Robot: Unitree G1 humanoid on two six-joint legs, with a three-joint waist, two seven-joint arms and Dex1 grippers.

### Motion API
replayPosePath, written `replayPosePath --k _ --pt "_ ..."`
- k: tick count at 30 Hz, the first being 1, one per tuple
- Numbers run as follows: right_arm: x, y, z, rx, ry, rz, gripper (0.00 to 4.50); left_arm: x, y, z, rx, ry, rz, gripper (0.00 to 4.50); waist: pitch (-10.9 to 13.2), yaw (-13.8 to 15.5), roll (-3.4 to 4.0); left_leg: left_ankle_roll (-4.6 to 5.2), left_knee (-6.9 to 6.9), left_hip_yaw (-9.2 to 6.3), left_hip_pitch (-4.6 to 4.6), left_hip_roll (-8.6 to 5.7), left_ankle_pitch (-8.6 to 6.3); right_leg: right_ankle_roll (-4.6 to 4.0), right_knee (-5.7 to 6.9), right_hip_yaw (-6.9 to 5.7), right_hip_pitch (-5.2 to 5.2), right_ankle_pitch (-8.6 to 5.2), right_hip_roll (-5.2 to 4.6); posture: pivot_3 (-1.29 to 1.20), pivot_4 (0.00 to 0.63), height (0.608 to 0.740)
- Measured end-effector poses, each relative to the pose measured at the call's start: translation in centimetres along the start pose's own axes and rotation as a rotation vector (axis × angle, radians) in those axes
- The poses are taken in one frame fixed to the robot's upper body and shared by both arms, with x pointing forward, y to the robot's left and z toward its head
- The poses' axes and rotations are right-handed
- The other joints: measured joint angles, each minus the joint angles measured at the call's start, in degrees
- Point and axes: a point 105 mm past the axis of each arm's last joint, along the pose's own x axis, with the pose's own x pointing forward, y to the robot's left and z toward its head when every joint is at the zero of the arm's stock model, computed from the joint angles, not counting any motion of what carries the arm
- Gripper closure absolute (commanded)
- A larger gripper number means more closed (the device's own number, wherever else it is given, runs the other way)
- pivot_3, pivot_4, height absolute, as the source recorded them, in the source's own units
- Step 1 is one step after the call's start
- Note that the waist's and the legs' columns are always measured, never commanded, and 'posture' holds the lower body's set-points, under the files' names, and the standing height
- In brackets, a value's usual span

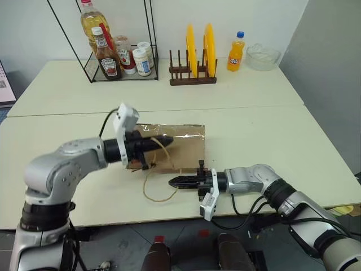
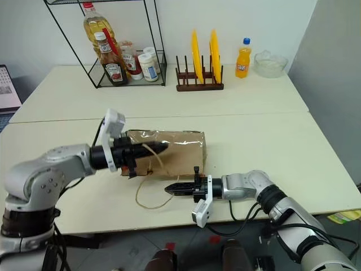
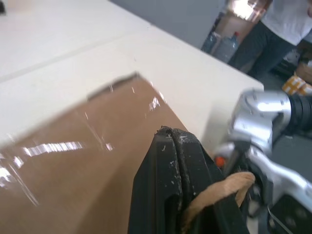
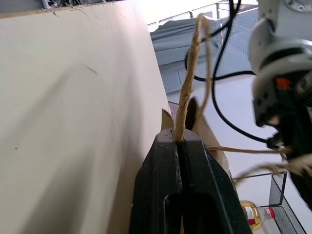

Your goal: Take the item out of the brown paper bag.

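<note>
The brown paper bag (image 1: 189, 144) lies flat on the near table, its mouth towards me. The item is hidden. My left gripper (image 1: 169, 140) hovers over the bag's near end, shut, with one tan cord handle (image 3: 219, 187) caught at its fingers. My right gripper (image 1: 171, 182) points left just in front of the bag, near the table's front edge. It is shut on the other cord handle (image 4: 187, 102), whose loop (image 1: 153, 195) stands out in the air above the table. In the left wrist view the shiny brown bag (image 3: 87, 151) lies under the shut fingers (image 3: 165, 161).
A wire rack (image 1: 121, 70) with ketchup, oil and sauce bottles stands at the back left. Beside it are a wooden rack with yellow plates (image 1: 194, 56), an orange soda bottle (image 1: 236, 52) and a glass bowl (image 1: 263, 56). A person (image 3: 278, 29) stands beyond the table's right side.
</note>
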Motion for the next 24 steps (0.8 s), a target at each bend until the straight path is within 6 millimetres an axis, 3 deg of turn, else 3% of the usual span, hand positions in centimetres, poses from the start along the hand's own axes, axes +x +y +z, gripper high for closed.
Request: replayPosePath --k 11,19,22,24 --pt "0.3 0.1 0.0 -0.009 -0.003 0.027 4.45 1.5 0.0 4.2 0.079 -0.067 -0.013 4.5 0.0 -0.08 -0.01 0.0 -0.03 0.01 0.02 0.0 0.0 0.01 -0.03 0.0 0.0 0.0 0.0 0.0 0.15 0.74" --pt "0.3 0.1 -0.1 -0.002 0.009 0.021 4.45 1.5 1.1 4.4 0.061 -0.081 0.024 4.5 0.0 -0.09 -0.01 0.0 -0.03 0.0 0.02 0.0 0.0 0.01 -0.03 0.0 0.0 0.0 0.0 0.0 0.15 0.74" --pt "-0.3 0.3 -0.6 0.053 0.051 0.012 3.86 1.5 1.0 4.4 0.062 -0.081 0.016 4.5 0.0 -0.1 -0.01 0.0 -0.02 0.02 0.01 0.0 0.0 0.01 -0.03 0.0 0.01 0.0 0.0 0.0 0.15 0.74" --pt "-1.3 0.7 -0.7 0.1 0.085 0.029 3.19 1.4 0.9 4.3 0.063 -0.08 0.01 4.5 0.02 0.13 -0.04 0.0 -0.02 0.01 -0.04 -0.01 0.0 0.01 -0.1 0.0 0.03 0.0 -0.01 0.0 0.15 0.74"
